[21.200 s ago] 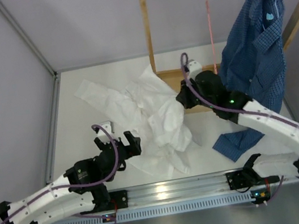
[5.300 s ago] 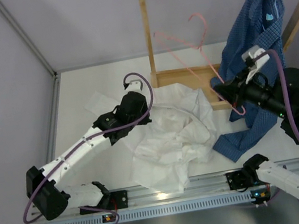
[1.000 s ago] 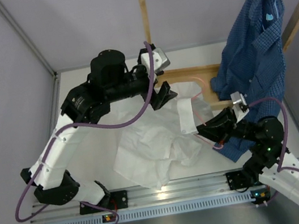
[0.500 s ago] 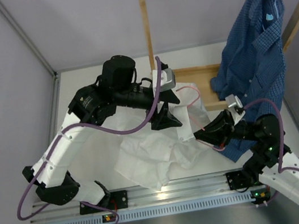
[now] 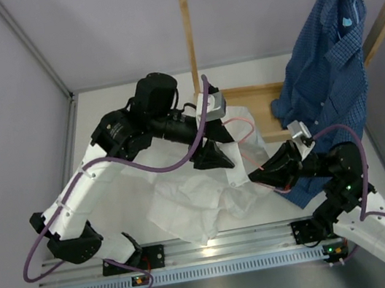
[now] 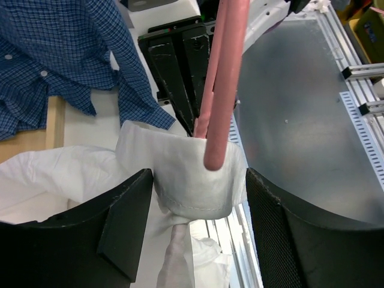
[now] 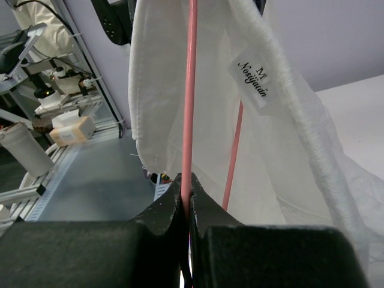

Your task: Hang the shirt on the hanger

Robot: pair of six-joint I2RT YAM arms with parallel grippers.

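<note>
neck label (image 7: 252,81) on shirt (image 7: 161,90), "M", roughly "Nosiyaan"

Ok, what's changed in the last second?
The left hand swung down toward the near edge, and its open jaws now straddle the collar of the shirt, against the hanger. The right hand stayed clamped on the hanger, barely shifting. The blue checked shirt hangs as before.

L arm arches over centre frame, wrist angled down, left gripper (image 5: 214,158) fingers spread (wide gap). R arm lower right, elbow folded, right gripper (image 5: 253,175) clamped on hanger (image 7: 187,102).
</note>
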